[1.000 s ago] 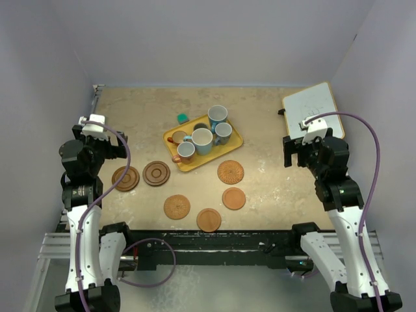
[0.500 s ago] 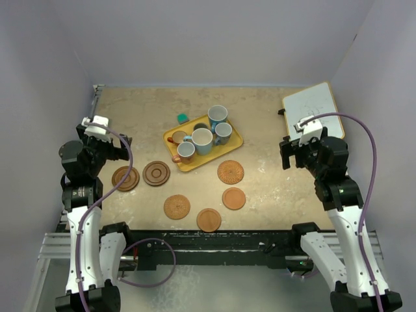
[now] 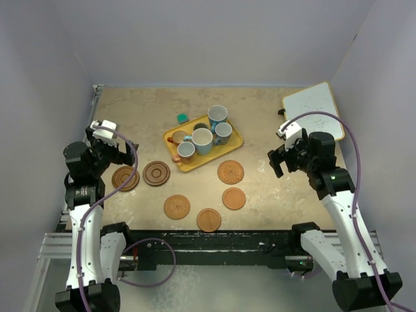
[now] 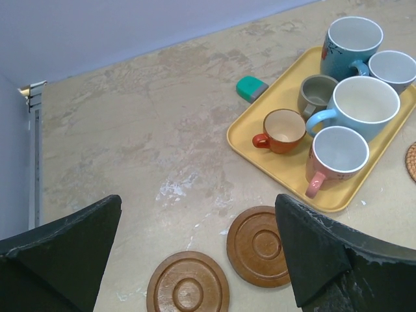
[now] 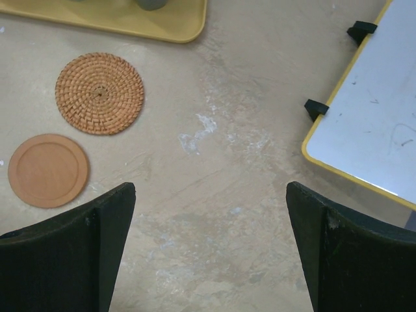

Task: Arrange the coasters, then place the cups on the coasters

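Observation:
Several coasters lie on the table in front of the yellow tray (image 3: 229, 148): two dark ringed coasters (image 3: 125, 178) (image 3: 156, 173) on the left, a woven coaster (image 3: 230, 171) and plain orange-brown ones (image 3: 234, 198) (image 3: 208, 220) nearer the arms. Several cups stand on the tray, among them a large light blue cup (image 4: 362, 106), an orange-brown cup (image 4: 283, 129) and a grey cup (image 4: 316, 94). My left gripper (image 3: 120, 156) (image 4: 198, 198) hangs open above the two ringed coasters (image 4: 188, 284) (image 4: 257, 246). My right gripper (image 3: 278, 159) (image 5: 210, 188) is open over bare table, right of the woven coaster (image 5: 99, 93).
A small green object (image 3: 183, 117) lies just behind the tray. A whiteboard with a yellow rim (image 3: 314, 107) (image 5: 370, 110) sits at the back right. Walls close the table on three sides.
The right gripper has swung left, away from the whiteboard towards the woven coaster. The left gripper has shifted a little right and forward over the ringed coasters. Both stay open.

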`<state>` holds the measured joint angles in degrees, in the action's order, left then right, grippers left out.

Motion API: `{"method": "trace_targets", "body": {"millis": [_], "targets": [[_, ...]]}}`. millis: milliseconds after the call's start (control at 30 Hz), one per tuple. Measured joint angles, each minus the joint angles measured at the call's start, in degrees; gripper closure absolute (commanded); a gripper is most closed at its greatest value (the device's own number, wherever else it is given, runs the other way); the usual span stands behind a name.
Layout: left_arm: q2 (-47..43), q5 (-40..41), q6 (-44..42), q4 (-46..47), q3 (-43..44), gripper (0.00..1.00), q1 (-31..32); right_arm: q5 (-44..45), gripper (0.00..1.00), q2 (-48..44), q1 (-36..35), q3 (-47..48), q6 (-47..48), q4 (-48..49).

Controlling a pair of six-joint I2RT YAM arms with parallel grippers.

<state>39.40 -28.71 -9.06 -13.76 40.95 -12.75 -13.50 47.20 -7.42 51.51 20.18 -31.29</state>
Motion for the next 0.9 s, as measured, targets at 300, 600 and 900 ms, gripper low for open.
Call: {"method": "trace_targets", "body": {"millis": [300, 600, 900], "targets": [[2.1, -1.9, -2.3, 0.5, -1.9, 0.0, 0.0, 0.7, 0.0, 8.0, -8.5, -3.0, 1.0, 6.8], [4.4, -2.7, -5.4, 0.4, -3.6, 0.02, 0.0, 1.8, 0.11, 24.6, -10.2, -1.6, -0.6, 16.5], [6.0, -4.3, -7.3, 1.4, -4.3, 0.04, 0.2, 3.5, 0.23, 45.1, -10.2, 13.0, -8.5, 20.4]]}}
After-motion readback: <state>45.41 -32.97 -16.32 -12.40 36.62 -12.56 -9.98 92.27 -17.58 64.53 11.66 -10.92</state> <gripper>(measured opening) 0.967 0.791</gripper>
